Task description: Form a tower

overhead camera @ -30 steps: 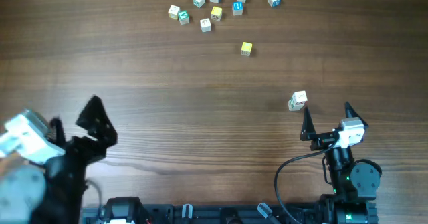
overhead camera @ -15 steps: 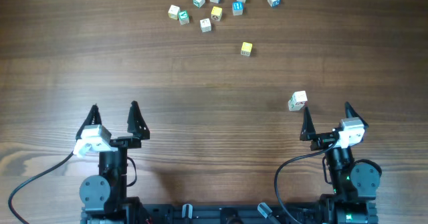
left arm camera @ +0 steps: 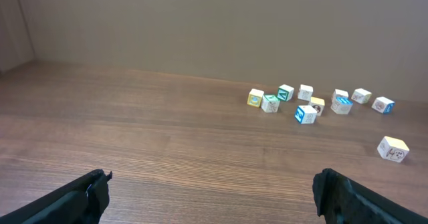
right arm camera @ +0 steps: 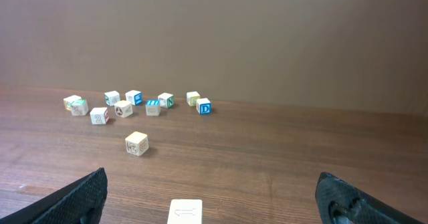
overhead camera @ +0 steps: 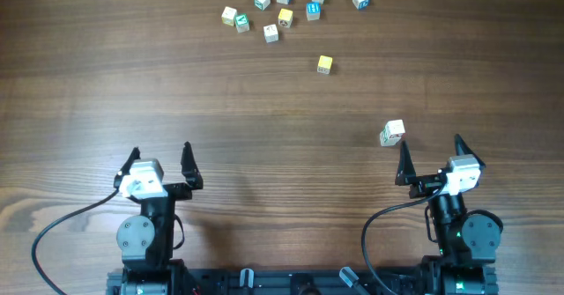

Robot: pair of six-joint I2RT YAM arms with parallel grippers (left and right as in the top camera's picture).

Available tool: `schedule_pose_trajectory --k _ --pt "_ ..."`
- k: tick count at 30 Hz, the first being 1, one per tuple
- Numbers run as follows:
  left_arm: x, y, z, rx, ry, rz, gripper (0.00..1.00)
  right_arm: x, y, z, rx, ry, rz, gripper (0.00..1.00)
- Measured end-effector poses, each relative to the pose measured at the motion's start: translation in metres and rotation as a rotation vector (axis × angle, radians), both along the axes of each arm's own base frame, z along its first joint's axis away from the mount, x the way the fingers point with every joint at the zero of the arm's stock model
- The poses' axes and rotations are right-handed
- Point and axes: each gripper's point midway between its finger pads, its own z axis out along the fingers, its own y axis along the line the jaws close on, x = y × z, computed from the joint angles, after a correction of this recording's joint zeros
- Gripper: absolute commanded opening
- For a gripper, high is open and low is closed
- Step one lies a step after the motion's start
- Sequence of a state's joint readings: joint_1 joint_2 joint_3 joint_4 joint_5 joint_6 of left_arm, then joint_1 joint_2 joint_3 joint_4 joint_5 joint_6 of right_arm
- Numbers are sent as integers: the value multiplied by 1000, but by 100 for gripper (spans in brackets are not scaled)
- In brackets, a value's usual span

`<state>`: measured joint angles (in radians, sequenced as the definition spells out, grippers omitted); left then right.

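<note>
The tower (overhead camera: 392,133) is a short stack of letter cubes with a pale cube on top, standing at the right of the table. In the right wrist view only its pale top (right arm camera: 185,211) shows, at the bottom edge. My right gripper (overhead camera: 432,144) sits just in front of it, open and holding nothing (right arm camera: 212,178). At the front left, far from the stack, my left gripper (overhead camera: 160,151) is open and holds nothing too (left arm camera: 212,178). The tower is out of the left wrist view.
A single yellow cube (overhead camera: 325,63) lies alone beyond the tower, also seen from the wrists (right arm camera: 136,143) (left arm camera: 392,149). Several loose letter cubes (overhead camera: 284,17) are scattered along the far edge (right arm camera: 153,106) (left arm camera: 305,112). A bare wooden table (overhead camera: 264,128) lies between them and the grippers.
The left arm has swung in from the table's left edge and settled at the front left, jaws still wide. The right arm and the cubes have not moved.
</note>
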<state>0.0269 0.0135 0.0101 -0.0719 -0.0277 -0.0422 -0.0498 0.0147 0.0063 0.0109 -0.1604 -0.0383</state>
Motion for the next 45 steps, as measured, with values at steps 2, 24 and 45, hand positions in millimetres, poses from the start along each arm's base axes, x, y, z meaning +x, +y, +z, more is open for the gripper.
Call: schedule_pose_trajectory --k 2,24,45 --pt "0 -1 0 9 1 -8 100 0 0 0 0 0 0 100" --pt "0 -3 0 14 1 -20 100 0 0 0 0 0 0 100" --pt "0 -3 0 14 1 -20 100 0 0 0 0 0 0 100"
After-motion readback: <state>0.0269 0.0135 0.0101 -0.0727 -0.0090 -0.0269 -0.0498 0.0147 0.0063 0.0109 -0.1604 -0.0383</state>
